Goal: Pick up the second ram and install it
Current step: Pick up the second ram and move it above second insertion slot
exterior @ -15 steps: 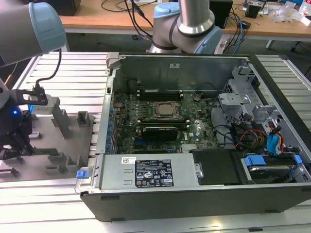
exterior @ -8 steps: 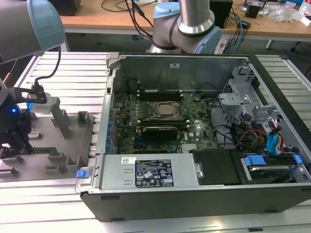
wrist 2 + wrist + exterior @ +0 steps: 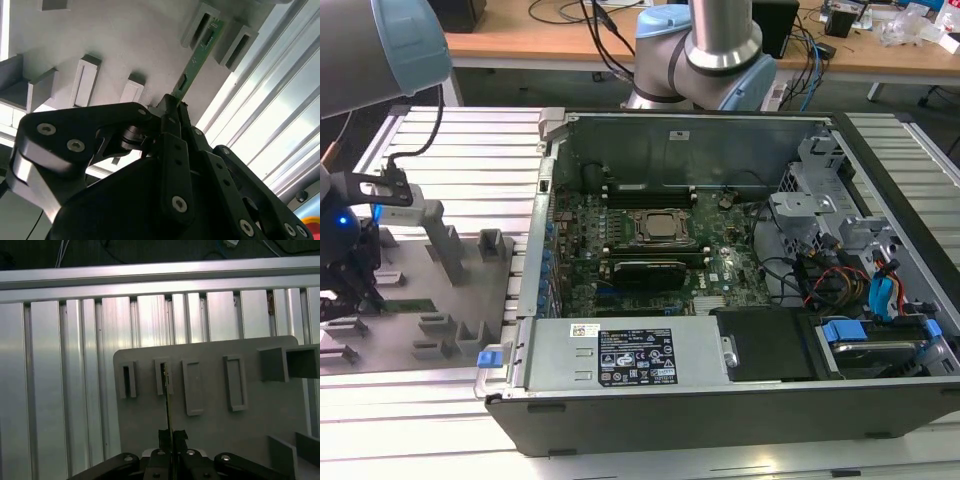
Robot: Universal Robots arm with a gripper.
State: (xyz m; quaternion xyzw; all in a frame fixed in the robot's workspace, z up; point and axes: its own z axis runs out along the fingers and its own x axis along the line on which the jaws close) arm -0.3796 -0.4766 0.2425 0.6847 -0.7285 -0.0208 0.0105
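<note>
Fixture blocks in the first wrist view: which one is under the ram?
The second block from the fixture's rounded corner, in line with the claw; only it has the ram's thin edge passing over it.

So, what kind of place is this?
Likely a robotics lab bench: an open computer case lies on a slotted aluminium table, the hand grips the second ram at a gray fixture, and cabled desks stand behind.

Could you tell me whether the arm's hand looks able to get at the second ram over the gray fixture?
Yes, it seems so: the hand sits at the second ram, its fingers apparently closed on the stick's near end, and nothing on the gray fixture stands between them.
</note>
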